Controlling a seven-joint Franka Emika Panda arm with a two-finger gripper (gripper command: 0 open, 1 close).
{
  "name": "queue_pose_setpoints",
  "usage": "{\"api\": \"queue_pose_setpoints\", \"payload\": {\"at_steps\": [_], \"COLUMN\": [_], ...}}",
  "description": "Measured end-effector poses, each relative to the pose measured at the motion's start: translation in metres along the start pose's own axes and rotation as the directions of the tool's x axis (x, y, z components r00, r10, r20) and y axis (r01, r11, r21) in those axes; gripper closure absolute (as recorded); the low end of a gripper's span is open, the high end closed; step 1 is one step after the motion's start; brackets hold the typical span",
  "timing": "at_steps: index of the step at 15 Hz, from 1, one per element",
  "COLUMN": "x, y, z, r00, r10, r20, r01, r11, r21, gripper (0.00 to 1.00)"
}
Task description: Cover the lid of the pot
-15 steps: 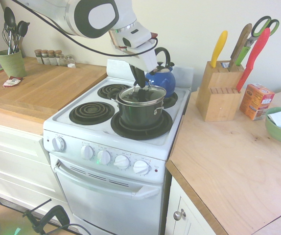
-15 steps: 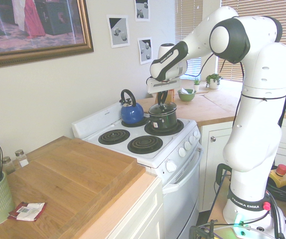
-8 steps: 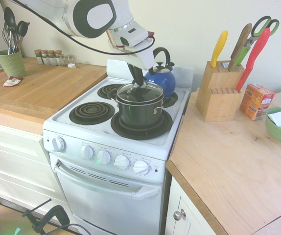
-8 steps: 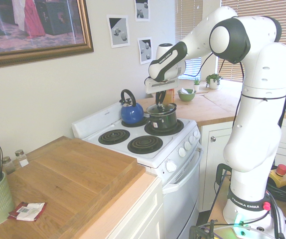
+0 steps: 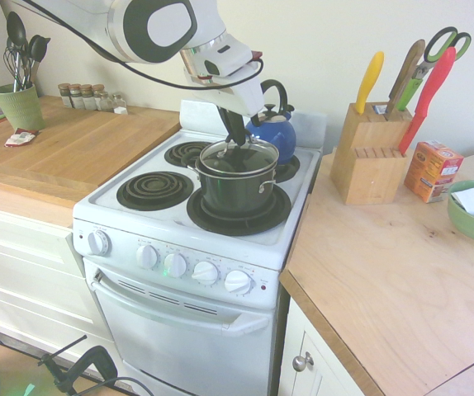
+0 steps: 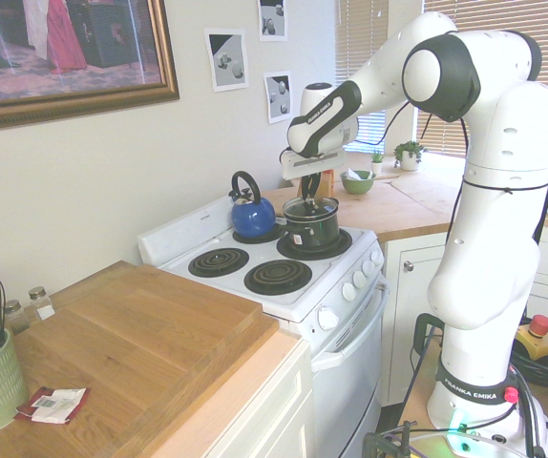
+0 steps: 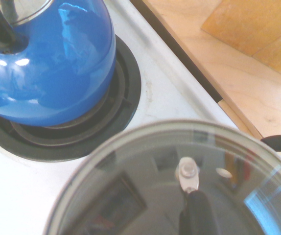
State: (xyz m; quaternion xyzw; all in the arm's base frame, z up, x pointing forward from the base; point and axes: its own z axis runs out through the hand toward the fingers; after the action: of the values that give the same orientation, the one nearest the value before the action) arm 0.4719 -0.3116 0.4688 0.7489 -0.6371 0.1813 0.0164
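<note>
The dark green-black pot (image 5: 235, 188) stands on the stove's front right burner, and shows as pot (image 6: 312, 228) from the other side. The glass lid (image 5: 239, 157) with its silver rim lies level over the pot's mouth, at the rim or just above it. My gripper (image 5: 235, 138) comes down from above and is shut on the lid's small dark knob. In the second exterior view the gripper (image 6: 308, 190) stands upright over the lid (image 6: 310, 205). The wrist view looks down through the lid (image 7: 130, 196) from close by.
A blue kettle (image 5: 272, 132) sits on the rear right burner just behind the pot, also seen as kettle (image 7: 52, 63). The two left burners (image 5: 154, 189) are bare. A knife block (image 5: 369, 157), an orange box (image 5: 432, 170) and a green bowl (image 5: 472, 216) stand on the right counter.
The lid was already level over the pot a second ago. It still lies level over the pot's mouth. The gripper has stayed shut on the knob.
</note>
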Motion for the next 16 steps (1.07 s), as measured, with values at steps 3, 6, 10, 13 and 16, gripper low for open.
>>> {"api": "queue_pose_setpoints", "payload": {"at_steps": [3, 6, 10, 13, 16], "x": [-0.0051, -0.0062, -0.0080, -0.0096, -0.0101], "y": [0.0011, 0.0019, 0.0037, 0.0029, 0.0028], "z": [0.0030, 0.0042, 0.0072, 0.0062, 0.0065], "r00": [1.000, 1.000, 1.000, 1.000, 1.000], "r10": [-0.007, -0.008, -0.004, -0.002, -0.003], "r20": [-0.002, -0.004, 0.006, 0.012, 0.012], "r01": [0.007, 0.007, 0.004, 0.002, 0.003], "r11": [1.000, 1.000, 1.000, 1.000, 1.000], "r21": [-0.010, -0.012, -0.019, -0.018, -0.018], "gripper": [1.00, 1.00, 1.00, 1.00, 0.00]}}
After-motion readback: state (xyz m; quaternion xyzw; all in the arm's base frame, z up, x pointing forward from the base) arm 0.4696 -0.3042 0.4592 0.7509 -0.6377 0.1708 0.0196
